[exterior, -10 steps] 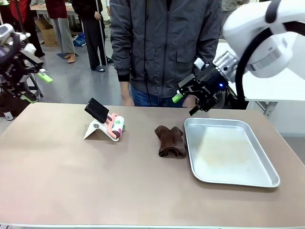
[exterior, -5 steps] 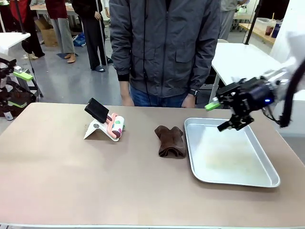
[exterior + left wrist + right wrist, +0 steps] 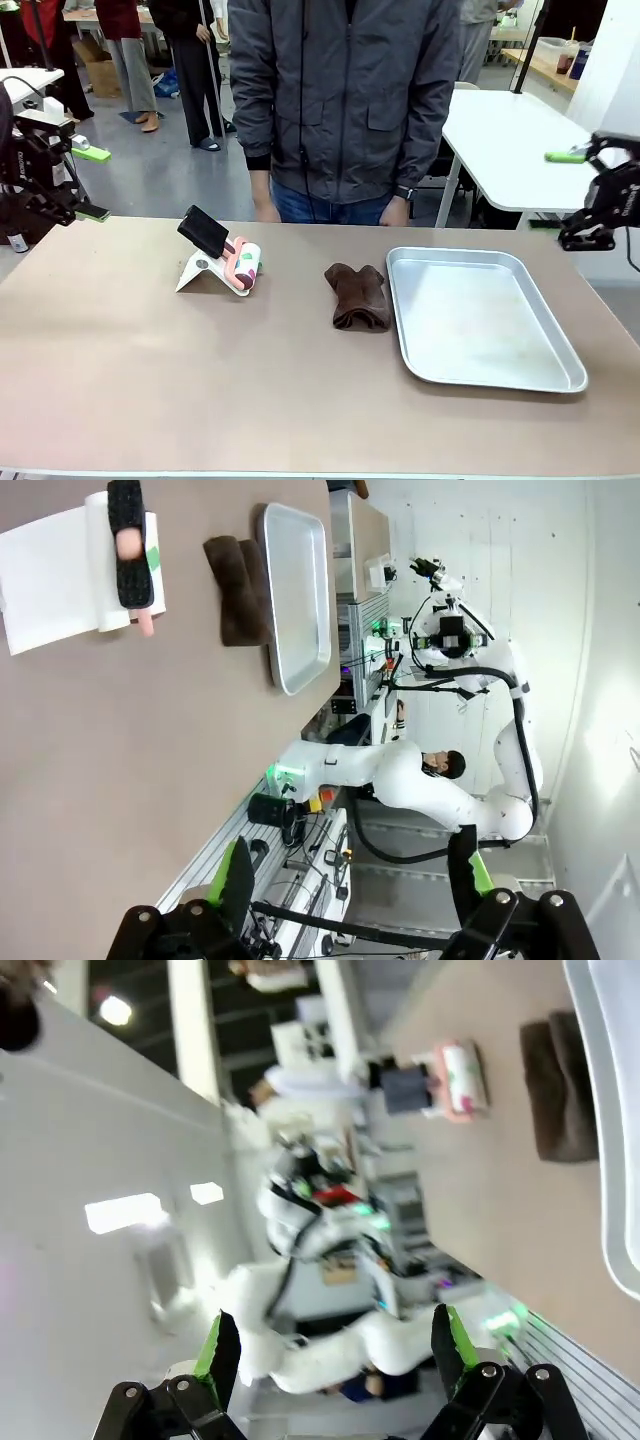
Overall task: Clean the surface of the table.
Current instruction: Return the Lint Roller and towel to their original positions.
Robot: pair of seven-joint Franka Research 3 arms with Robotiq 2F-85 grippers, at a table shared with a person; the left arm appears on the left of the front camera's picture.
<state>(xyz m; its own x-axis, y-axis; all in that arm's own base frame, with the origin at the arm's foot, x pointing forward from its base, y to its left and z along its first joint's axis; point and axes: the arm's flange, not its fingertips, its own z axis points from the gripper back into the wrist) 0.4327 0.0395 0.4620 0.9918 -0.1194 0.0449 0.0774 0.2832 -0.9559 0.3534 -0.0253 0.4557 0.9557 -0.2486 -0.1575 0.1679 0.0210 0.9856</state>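
Note:
The table (image 3: 200,380) has a taupe-brown top that spans the front view. On it lies a crumpled dark brown cloth (image 3: 358,295), just left of a shallow silver tray (image 3: 560,365). My left gripper (image 3: 92,183) hangs open off the table's far left corner, holding nothing. Beyond the right edge, my right gripper (image 3: 570,198) is open and empty too. In the left wrist view the green-padded fingers (image 3: 235,872) stand wide apart, with the cloth (image 3: 240,590) and tray (image 3: 295,600) far off. The right wrist view shows its open gripper (image 3: 335,1350) and the cloth (image 3: 555,1085).
A white stand (image 3: 205,270) with a black device and a pink-patterned roll (image 3: 245,265) sits at the table's back left. A person in a grey jacket (image 3: 345,100) stands at the far edge, hands down. A white table (image 3: 500,140) stands behind on the right.
My right arm has swung from above the table's far middle out past the right edge, staying open. My left gripper has shifted slightly at the far left.

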